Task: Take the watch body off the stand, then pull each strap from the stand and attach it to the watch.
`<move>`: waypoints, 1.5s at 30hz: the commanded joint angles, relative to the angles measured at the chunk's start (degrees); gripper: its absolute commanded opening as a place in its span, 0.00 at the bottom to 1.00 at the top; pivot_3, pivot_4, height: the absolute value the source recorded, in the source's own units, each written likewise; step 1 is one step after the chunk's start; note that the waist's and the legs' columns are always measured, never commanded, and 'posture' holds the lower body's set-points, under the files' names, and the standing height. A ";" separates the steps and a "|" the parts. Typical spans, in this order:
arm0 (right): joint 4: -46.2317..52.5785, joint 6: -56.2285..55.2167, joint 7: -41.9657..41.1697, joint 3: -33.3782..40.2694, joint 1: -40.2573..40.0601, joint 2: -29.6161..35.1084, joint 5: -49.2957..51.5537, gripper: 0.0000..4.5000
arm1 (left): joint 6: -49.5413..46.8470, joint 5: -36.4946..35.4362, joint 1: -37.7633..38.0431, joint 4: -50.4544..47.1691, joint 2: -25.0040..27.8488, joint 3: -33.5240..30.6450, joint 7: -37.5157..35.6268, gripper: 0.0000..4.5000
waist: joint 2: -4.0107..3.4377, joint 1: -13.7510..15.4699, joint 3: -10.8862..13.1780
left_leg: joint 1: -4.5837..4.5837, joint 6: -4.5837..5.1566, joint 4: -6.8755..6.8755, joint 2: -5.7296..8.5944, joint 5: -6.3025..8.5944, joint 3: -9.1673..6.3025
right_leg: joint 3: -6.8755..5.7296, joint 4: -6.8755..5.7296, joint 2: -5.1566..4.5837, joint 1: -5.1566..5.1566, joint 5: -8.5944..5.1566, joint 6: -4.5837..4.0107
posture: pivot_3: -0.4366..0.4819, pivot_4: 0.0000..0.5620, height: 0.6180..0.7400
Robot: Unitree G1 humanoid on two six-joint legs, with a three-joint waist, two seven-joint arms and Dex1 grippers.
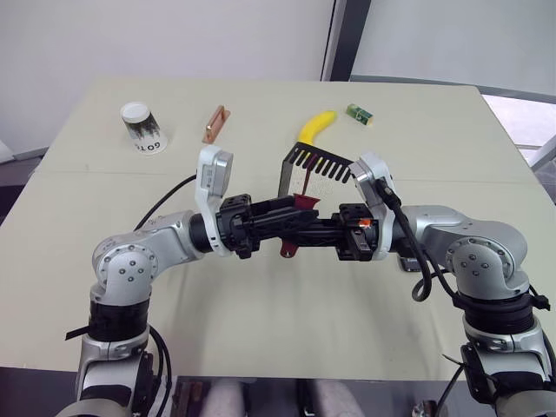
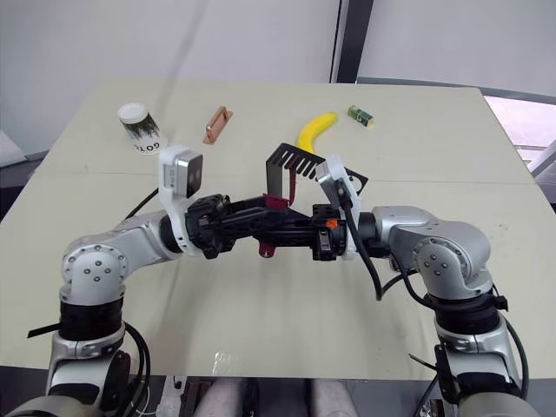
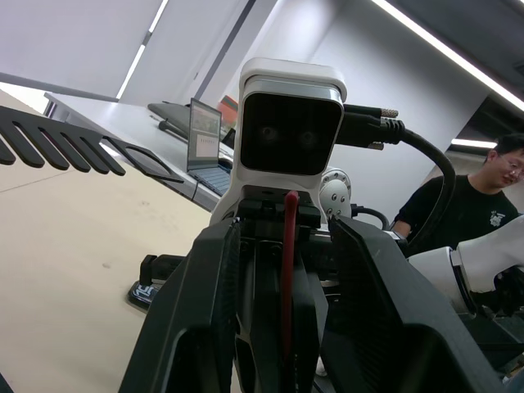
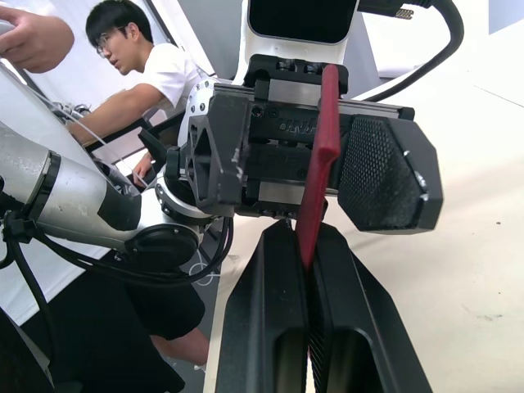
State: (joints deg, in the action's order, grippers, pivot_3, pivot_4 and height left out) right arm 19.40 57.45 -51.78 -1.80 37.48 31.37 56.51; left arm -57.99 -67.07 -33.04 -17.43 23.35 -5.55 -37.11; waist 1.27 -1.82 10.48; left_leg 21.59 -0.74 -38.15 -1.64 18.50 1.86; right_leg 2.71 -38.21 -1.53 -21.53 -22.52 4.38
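Handover step: my right gripper (image 4: pixel 311 246) is clamped on 1 strap (image 4: pixel 321 164); left gripper (image 1: pixel 291 228), fingers apart, meets it. Next my left gripper closes on the strap, then my right lets go.

Maroon strap (image 1: pixel 294 228) between black grippers; black comb-slotted stand (image 1: pixel 311 167); yellow banana (image 1: pixel 314 127); copper-coloured bar (image 1: pixel 215 124); green block (image 1: pixel 359 114); white cup (image 1: pixel 142 127) with black lettering; beige table (image 1: pixel 261 295).

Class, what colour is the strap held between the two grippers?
Dark red; the strap shows best in the right wrist view.
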 commanded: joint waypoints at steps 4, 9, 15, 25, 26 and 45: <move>1.58 -0.64 -0.68 1.08 0.56 0.58 0.90 0.00 | 1.36 0.05 0.13 -1.70 0.22 0.11 -1.08 0.36 | 0.00 -0.01 0.00 | 0.00 0.00 0.01 0.00 0.00 0.00 | 0.00 0.01 0.00 0.00 0.00 0.00 | 0.48 0.27 1.00; 1.89 -0.61 -0.47 1.12 0.28 0.49 1.03 0.00 | 1.13 -0.41 0.37 -1.86 0.53 0.27 -1.67 0.12 | 0.00 -0.01 0.00 | 0.00 0.00 0.01 0.00 0.00 0.00 | 0.00 0.02 0.00 0.00 0.00 0.00 | 0.48 0.27 1.00; 1.96 -0.51 -0.23 1.24 0.19 0.30 1.26 0.00 | 1.10 -0.54 0.56 -1.86 0.56 0.20 -1.90 0.12 | 0.00 -0.01 0.00 | 0.00 0.00 0.01 0.00 0.00 0.00 | 0.00 0.03 0.00 0.00 0.00 0.00 | 0.48 0.27 1.00; 1.69 -0.53 -0.12 1.25 0.31 0.13 1.21 0.00 | 1.44 -0.46 0.49 -1.54 0.06 0.35 -2.21 0.12 | 0.00 -0.01 0.00 | 0.00 0.00 0.02 0.00 0.00 0.00 | 0.00 0.05 0.00 0.00 0.00 0.00 | 0.48 0.27 1.00; 1.64 -0.54 -0.16 1.22 0.36 0.12 1.18 0.00 | 1.58 -0.38 0.45 -1.42 -0.04 0.35 -2.26 0.06 | 0.00 -0.01 0.00 | 0.01 0.00 0.02 0.00 0.00 0.00 | 0.00 0.05 0.00 0.00 0.00 0.00 | 0.48 0.27 1.00; 1.93 -0.95 0.27 1.47 0.63 0.44 0.96 0.00 | 2.43 -1.24 0.70 -1.53 -0.69 0.14 -2.97 0.00 | 0.00 -0.01 0.00 | 0.02 0.00 0.03 0.00 0.00 0.00 | 0.00 0.10 0.00 0.01 0.00 0.00 | 0.48 0.27 1.00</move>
State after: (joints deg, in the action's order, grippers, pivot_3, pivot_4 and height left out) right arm 19.69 57.39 -51.79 -1.77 37.52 31.38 57.02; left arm -56.40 -66.97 -32.29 -17.29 23.08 -5.39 -38.91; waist 1.27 -1.84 10.48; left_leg 21.60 -0.74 -38.11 -1.65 18.50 1.86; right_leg 2.71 -38.10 -1.53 -21.52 -22.52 4.38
